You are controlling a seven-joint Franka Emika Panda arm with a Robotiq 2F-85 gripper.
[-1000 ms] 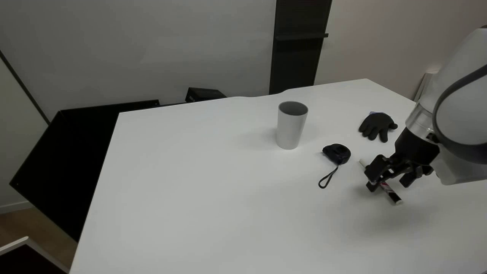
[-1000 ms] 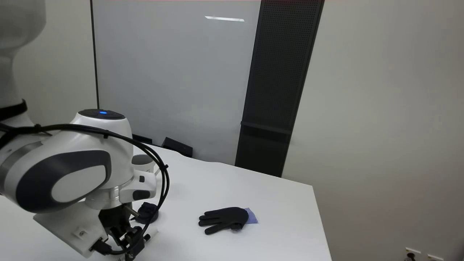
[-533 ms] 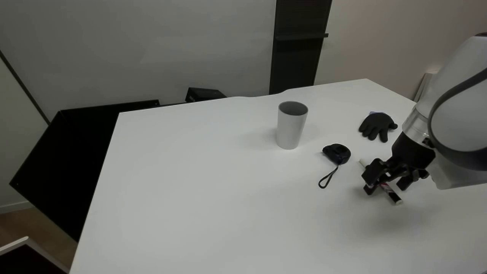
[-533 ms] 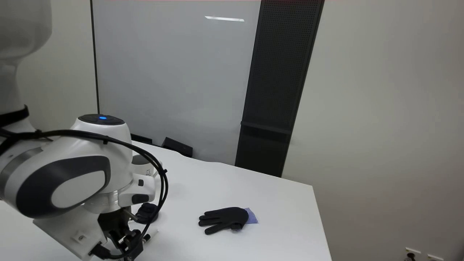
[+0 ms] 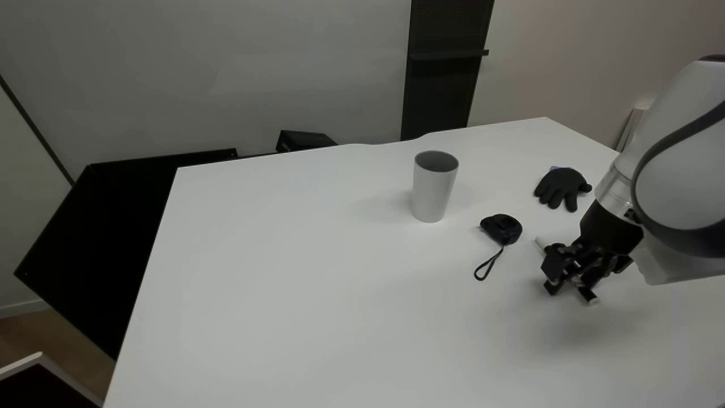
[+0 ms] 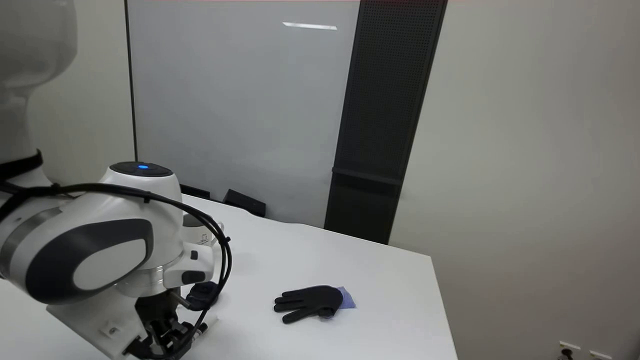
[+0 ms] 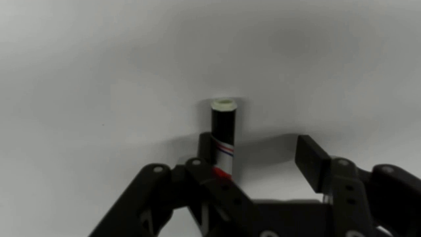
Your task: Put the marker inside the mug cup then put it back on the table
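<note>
Beyond the white tabletop (image 5: pixel 272 283), a black perforated panel (image 5: pixel 444 82) rises toward one o'clock; parted jaws straddle a marker (image 7: pixel 223 125).

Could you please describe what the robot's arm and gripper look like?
The arm is white and rounded, with a dark grey panel, silver band, and blue light on top; black cables loop along it. The gripper is black, with jointed, blocky-tipped fingers and round grey pins.
</note>
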